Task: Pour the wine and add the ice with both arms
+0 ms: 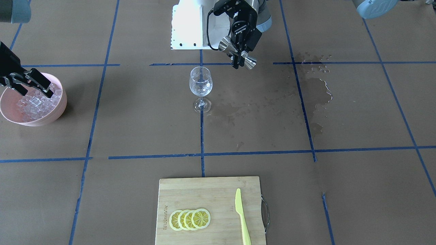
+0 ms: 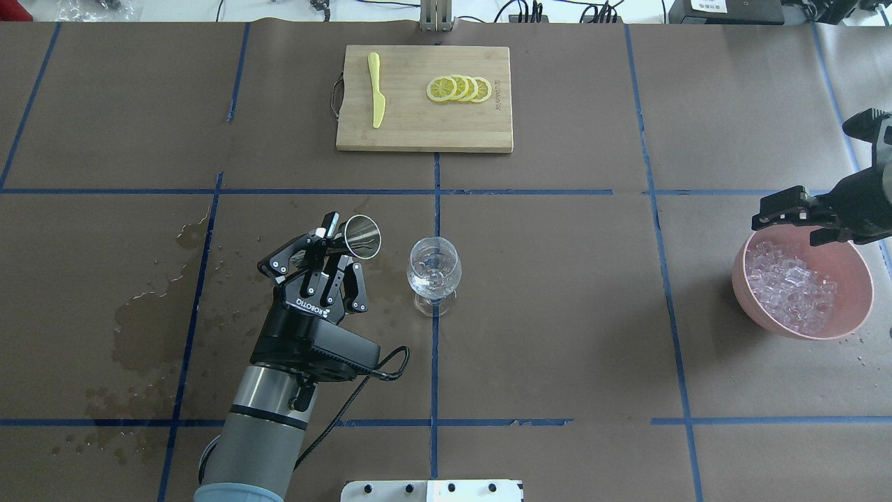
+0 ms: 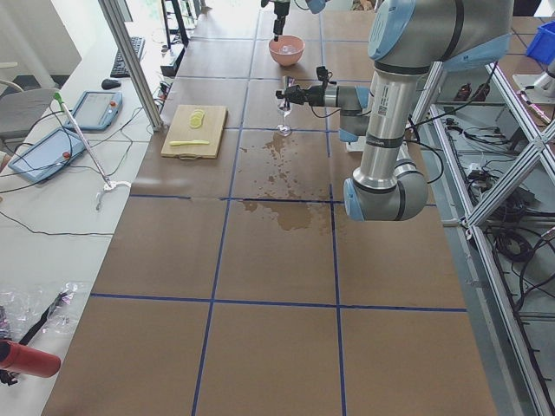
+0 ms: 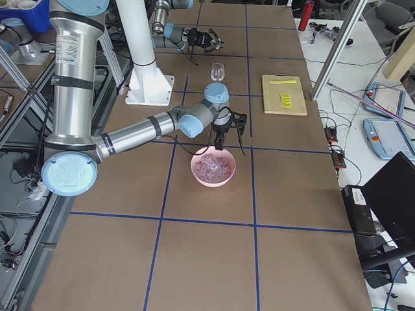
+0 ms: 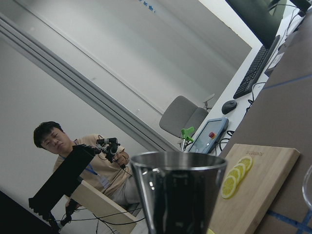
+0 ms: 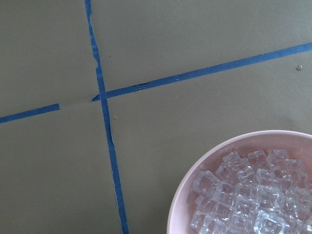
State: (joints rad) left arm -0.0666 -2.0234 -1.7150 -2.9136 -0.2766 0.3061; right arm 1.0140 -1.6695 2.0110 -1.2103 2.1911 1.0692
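Now the left arm (image 2: 261,425) stretches high over the table, its left gripper (image 2: 332,242) clamped on a steel jigger (image 2: 362,236) tipped sideways just beside the upright wine glass (image 2: 433,268). The right gripper (image 2: 787,224) hangs spread wide above the ice (image 2: 791,287) in the pink bowl (image 2: 856,307).

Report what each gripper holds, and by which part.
Left gripper holds the steel jigger by its narrow waist. Right gripper, open over the ice bowl, holds nothing.

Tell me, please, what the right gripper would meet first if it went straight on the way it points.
Most likely the ice heaped in the pink bowl: the right gripper points down over it, jaws open. It might catch the rim instead; depth is unclear.
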